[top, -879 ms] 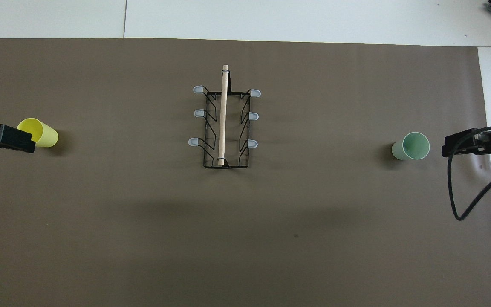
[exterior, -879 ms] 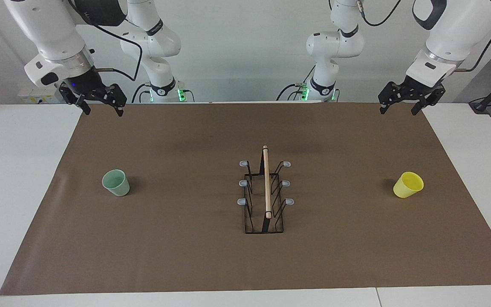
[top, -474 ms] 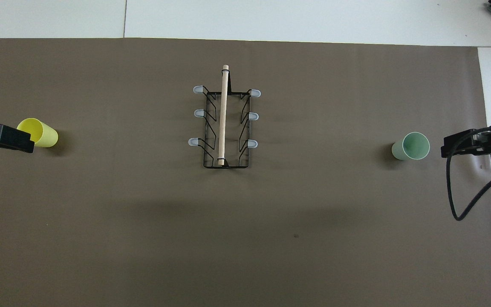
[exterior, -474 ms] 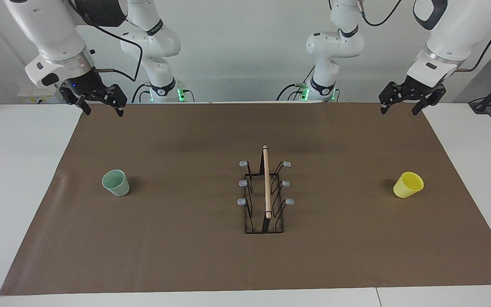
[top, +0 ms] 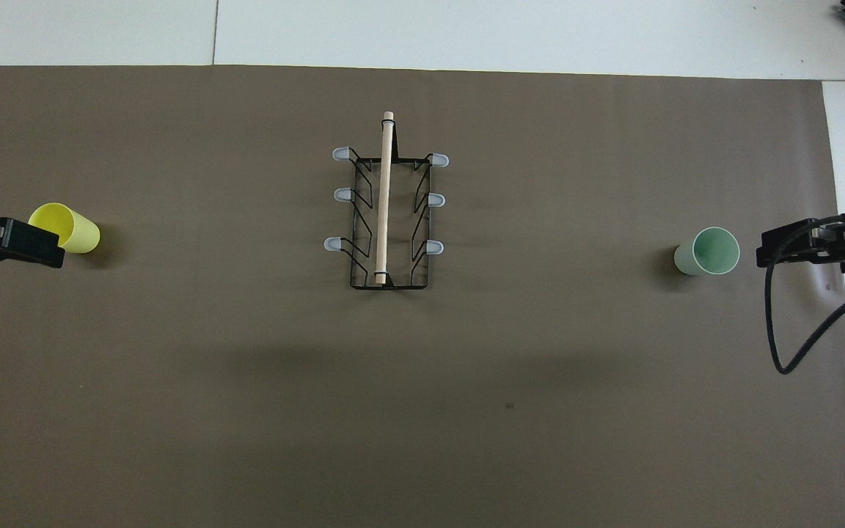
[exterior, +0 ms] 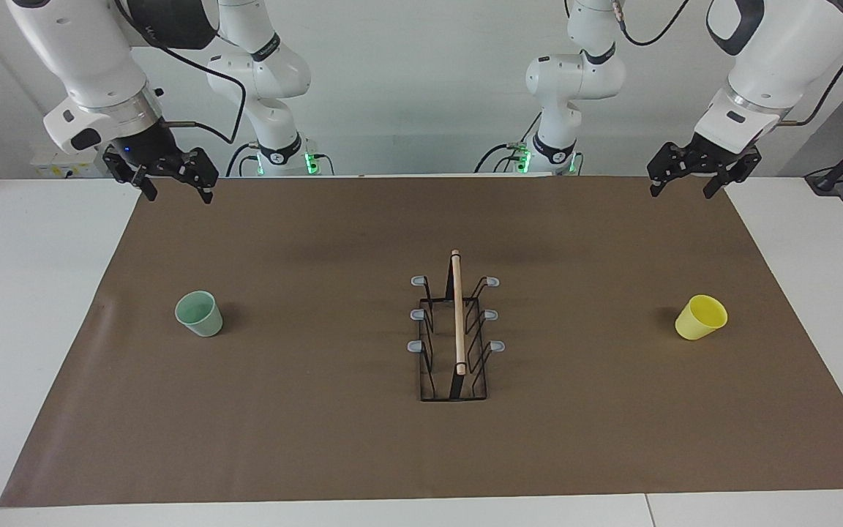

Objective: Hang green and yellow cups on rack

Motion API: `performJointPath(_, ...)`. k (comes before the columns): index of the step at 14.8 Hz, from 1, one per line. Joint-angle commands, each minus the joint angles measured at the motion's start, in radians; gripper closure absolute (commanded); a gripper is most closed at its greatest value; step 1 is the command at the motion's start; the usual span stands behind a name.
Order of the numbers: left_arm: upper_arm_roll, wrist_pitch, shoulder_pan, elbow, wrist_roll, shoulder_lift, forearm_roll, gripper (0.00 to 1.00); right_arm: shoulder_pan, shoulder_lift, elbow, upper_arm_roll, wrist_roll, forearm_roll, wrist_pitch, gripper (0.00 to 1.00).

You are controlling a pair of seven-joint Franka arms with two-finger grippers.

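Clock directions are read on the overhead view, with twelve o'clock pointing away from the robots.

The rack [top: 386, 213] stands mid-table [top: 466, 29] on the brown mat [top: 422, 403]. Its long axis and its wooden rod [top: 383, 198] run from six to twelve. Its grey-tipped prongs [top: 332, 243] point out toward three and nine, three on each side, and all are bare.

The yellow cup [top: 64, 228] stands well apart from the rack at its nine o'clock, toward the left arm's end. The green cup [top: 707, 251] stands well apart at three o'clock, toward the right arm's end. Both cups look upright with the mouth up, so each long axis is vertical.

The left gripper [exterior: 683, 192] hangs in the air over the mat's left end, jaws spread wide and holding nothing. The right gripper [exterior: 178, 195] hangs likewise over its own end, jaws also wide and empty. In the overhead view each gripper shows just outside its cup, at nine o'clock of the yellow cup and three o'clock of the green one. The facing view shows both raised and clear of the cups.

Each arm is plainly the nearer one to the cup at its own end. I judge that neither grasp has begun. Each cup lies below its gripper and slightly toward the rack. A cup must go mouth-first over a sideways prong, so I expect it will need tipping over.
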Motion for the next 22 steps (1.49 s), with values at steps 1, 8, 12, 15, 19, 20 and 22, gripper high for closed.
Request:
performJointPath(1, 0.004, 0.010, -0.001, -0.057, -0.053, -0.044, 0.017, 0.00, -0.017, -0.017, -0.028, 0.004, -0.042, 0.025, 0.028, 0.00)
performJointPath(8, 0.104, -0.009, -0.001, 0.084, -0.151, 0.080, -0.086, 0.00, -0.003, -0.051, -0.039, 0.019, 0.027, 0.046, 0.002, 0.00)
performJointPath(12, 0.248, -0.103, -0.004, 0.291, -0.194, 0.252, -0.198, 0.00, -0.032, 0.013, -0.054, 0.013, -0.186, 0.018, -0.010, 0.00)
performJointPath(15, 0.406, -0.146, -0.024, 0.378, -0.256, 0.362, -0.311, 0.00, -0.020, 0.137, -0.033, 0.017, -0.258, -0.064, -0.006, 0.00)
performJointPath(19, 0.558, -0.138, -0.042, 0.379, -0.324, 0.437, -0.451, 0.00, 0.063, 0.297, 0.024, 0.021, -0.408, -0.272, 0.055, 0.00)
performJointPath(20, 0.581, -0.135, -0.039, 0.379, -0.349, 0.471, -0.474, 0.00, 0.087, 0.325, 0.024, 0.019, -0.445, -0.323, 0.069, 0.00)
performJointPath(22, 0.618, -0.125, -0.022, 0.380, -0.401, 0.531, -0.550, 0.00, 0.130, 0.359, 0.001, 0.021, -0.519, -0.424, 0.121, 0.00)
